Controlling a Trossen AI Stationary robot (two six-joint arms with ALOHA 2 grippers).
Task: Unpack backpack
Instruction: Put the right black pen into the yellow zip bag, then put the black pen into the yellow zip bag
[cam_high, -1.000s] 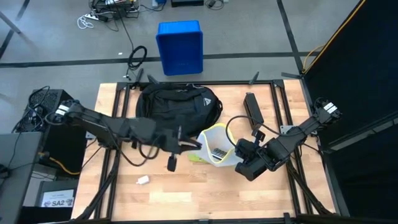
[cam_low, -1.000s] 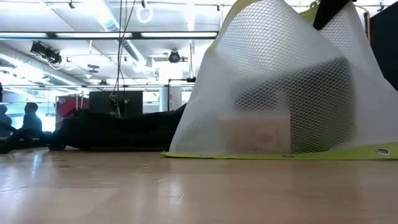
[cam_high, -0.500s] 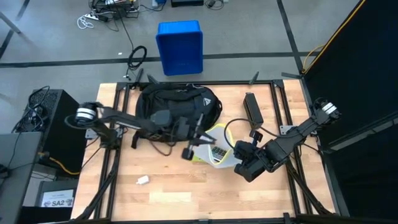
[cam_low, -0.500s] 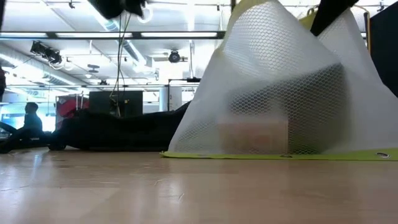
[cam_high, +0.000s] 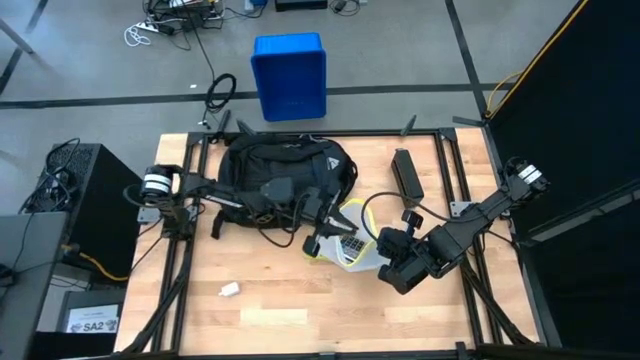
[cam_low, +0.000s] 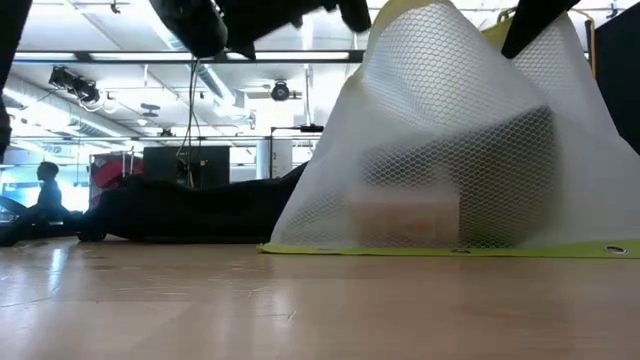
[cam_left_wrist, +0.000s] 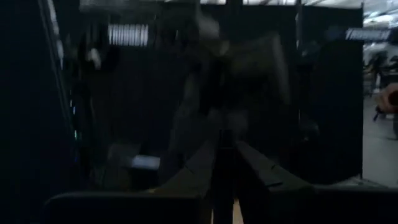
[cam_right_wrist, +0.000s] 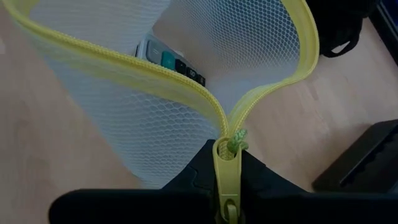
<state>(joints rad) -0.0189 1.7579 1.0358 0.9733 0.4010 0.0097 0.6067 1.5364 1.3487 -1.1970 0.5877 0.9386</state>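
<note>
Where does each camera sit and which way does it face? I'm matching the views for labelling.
High: overhead, facing down on the table, both arms, backpack and mesh pouch.
Low: at tabletop height, facing across; pouch close, backpack behind.
Left wrist: blurred, dark; own fingers.
Right wrist: own right gripper pinching the pouch's yellow zip.
High, low and right wrist views share the pouch.

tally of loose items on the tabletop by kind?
backpack: 1
mesh zip pouch: 1
calculator in the pouch: 1
long black bar-shaped item: 1
small white item: 1
Total: 5
</note>
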